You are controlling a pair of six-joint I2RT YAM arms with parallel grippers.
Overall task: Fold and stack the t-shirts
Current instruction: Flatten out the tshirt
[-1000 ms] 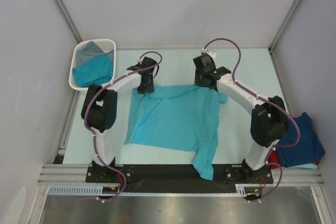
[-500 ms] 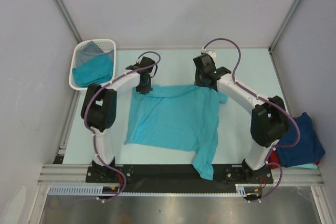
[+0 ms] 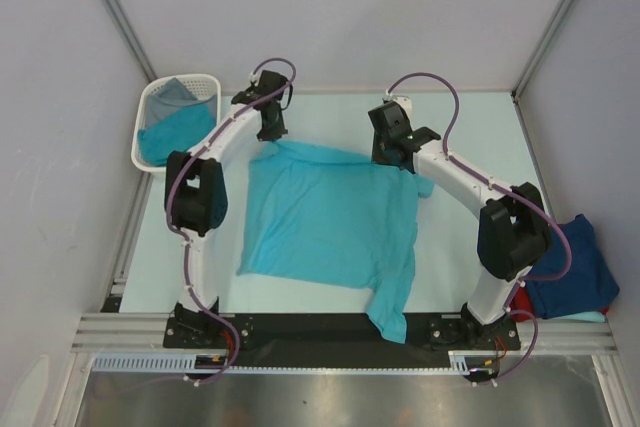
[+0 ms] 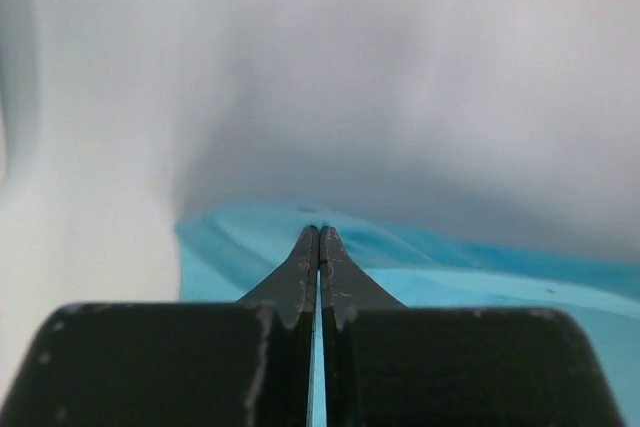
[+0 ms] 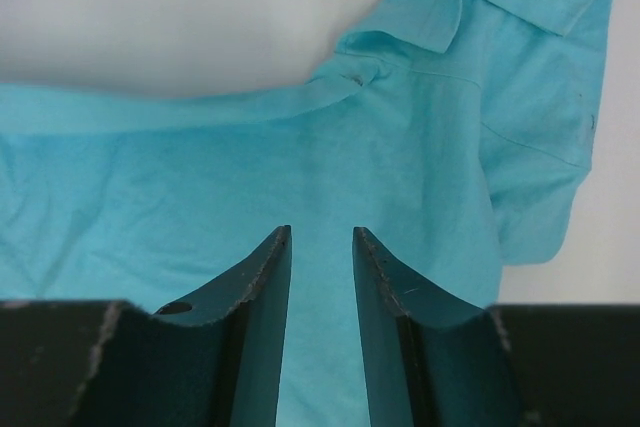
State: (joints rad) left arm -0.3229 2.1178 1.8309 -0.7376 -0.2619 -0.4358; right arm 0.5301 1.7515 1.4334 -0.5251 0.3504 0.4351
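white slotted basket (image 3: 186, 78), pale green table (image 3: 472, 117)

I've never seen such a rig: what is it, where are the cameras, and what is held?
Two robot arms stand on a table. The wide picture looks down from above; the close-ups come from a camera on each wrist. A teal t-shirt lies spread out. The left claw is shut on its far left corner; the right claw hangs open above its far right part, holding nothing. A white basket sits far left; a navy t-shirt lies at the right.
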